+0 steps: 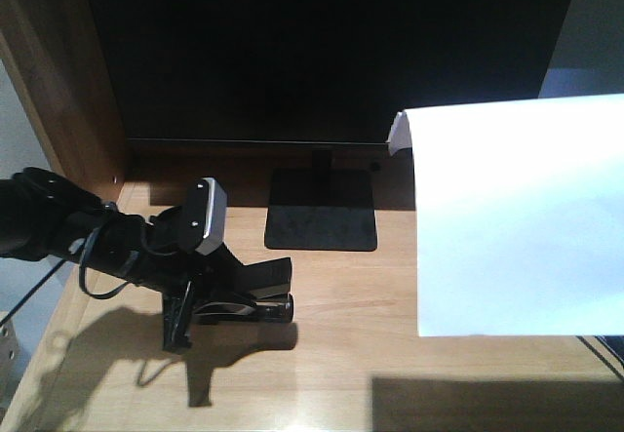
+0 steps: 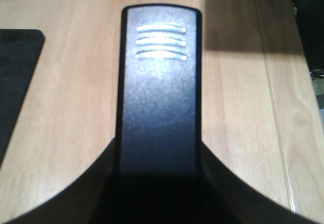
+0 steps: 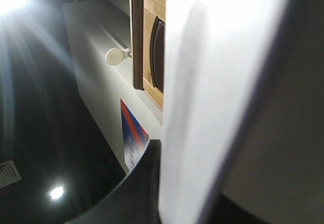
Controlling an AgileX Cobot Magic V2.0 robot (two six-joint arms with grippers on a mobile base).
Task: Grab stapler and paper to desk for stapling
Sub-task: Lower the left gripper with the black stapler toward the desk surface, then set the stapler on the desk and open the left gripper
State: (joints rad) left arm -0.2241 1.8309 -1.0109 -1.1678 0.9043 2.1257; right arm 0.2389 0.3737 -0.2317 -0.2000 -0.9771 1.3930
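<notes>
The black stapler (image 1: 261, 294) hangs low over the light wooden desk (image 1: 390, 295), left of centre, with my left gripper (image 1: 216, 300) shut on its rear. In the left wrist view the stapler (image 2: 159, 82) points away from me, its ridged tip forward, clamped at the left gripper (image 2: 159, 171). The white paper (image 1: 517, 217) is held up in the air over the desk's right side and casts a shadow below. In the right wrist view the paper (image 3: 212, 97) runs between the dark fingers (image 3: 144, 183) of my right gripper (image 3: 197, 196), which is shut on it. The front view hides that gripper.
A big black monitor (image 1: 322, 52) stands at the back, and its flat square base (image 1: 322, 219) lies just behind the stapler. A brown wooden side panel (image 1: 58, 81) walls the left. In the left wrist view the base's corner (image 2: 15, 77) lies left of the stapler. A dark cable (image 1: 604, 349) hangs at the right edge.
</notes>
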